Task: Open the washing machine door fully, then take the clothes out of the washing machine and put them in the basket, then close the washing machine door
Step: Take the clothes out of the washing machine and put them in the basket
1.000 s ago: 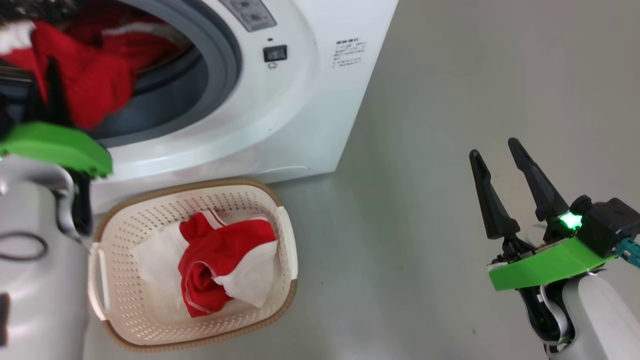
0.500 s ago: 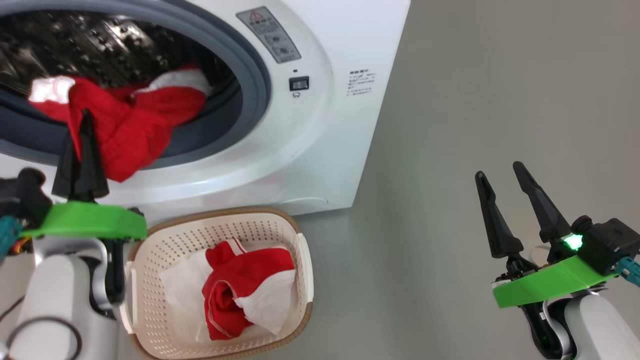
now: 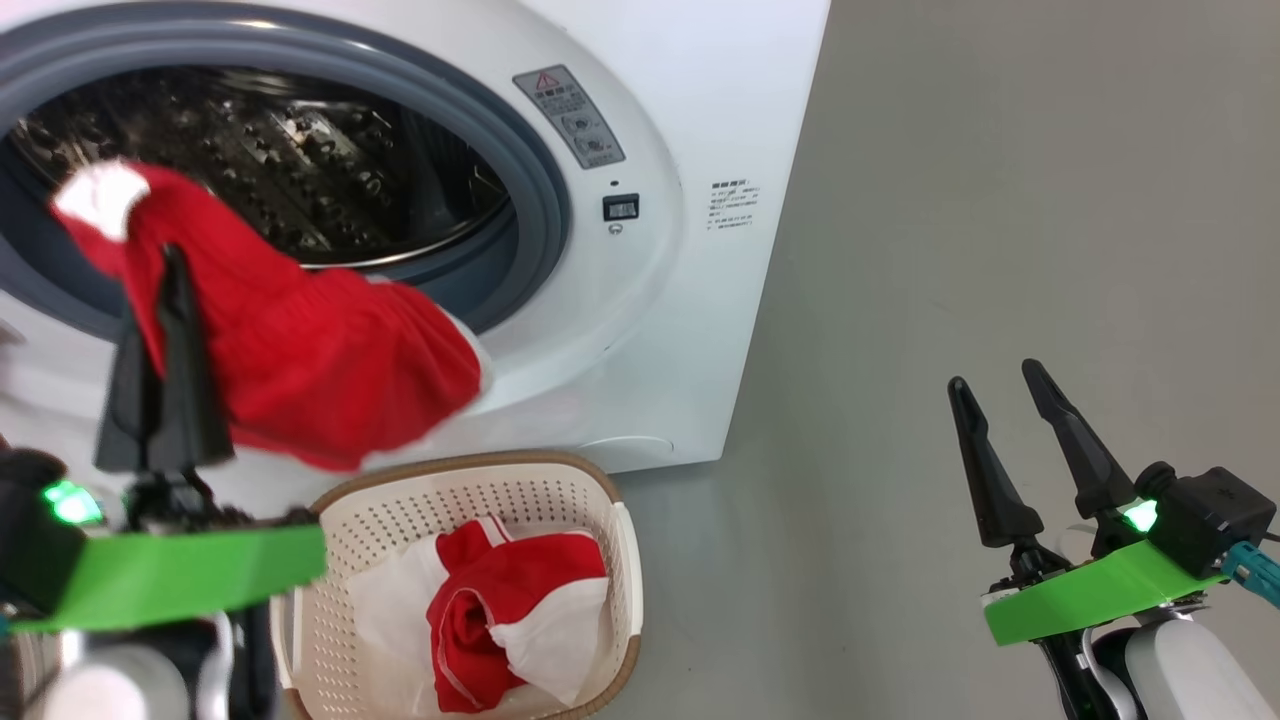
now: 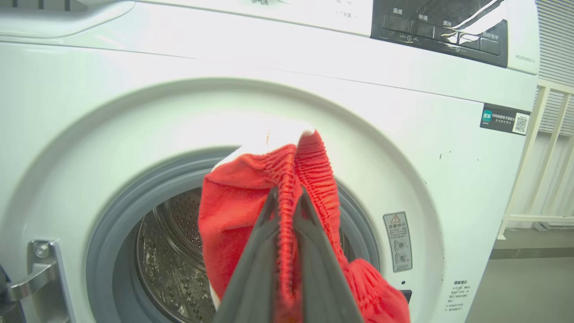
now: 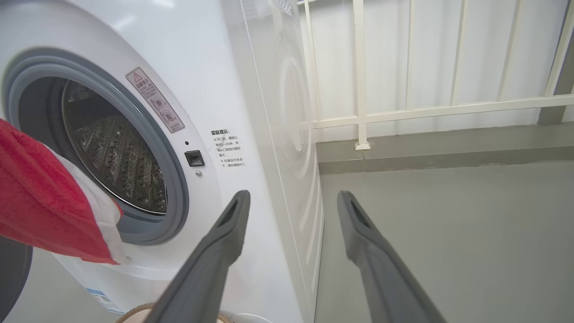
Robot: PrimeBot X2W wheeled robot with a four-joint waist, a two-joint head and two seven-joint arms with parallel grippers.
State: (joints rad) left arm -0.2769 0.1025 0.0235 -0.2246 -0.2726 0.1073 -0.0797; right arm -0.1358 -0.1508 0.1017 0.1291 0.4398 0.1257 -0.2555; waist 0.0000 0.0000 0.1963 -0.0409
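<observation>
Now a red garment (image 3: 330, 370) is pinched at its gathered edge between the closed fingers of the left gripper (image 3: 172, 290), as is seen close up from the left wrist (image 4: 287, 197). It is held in front of the washing machine (image 3: 690, 330), outside the drum (image 3: 300, 170). Its loose length is draped from the grip down and to the right, across the grey ring (image 3: 540, 220).

The basket (image 3: 480, 462) is set on the floor (image 3: 900, 250) near the machine's foot, below the hanging cloth and to the right of the gripper. A second garment (image 3: 490, 610), red and white, is already lying in it.

The right gripper (image 3: 997, 378) is spread wide and empty, well apart at the far right, so the left arm is much the nearer. The drop is judged to call for a shift rightward and downward until the cloth is gathered over the rim.
</observation>
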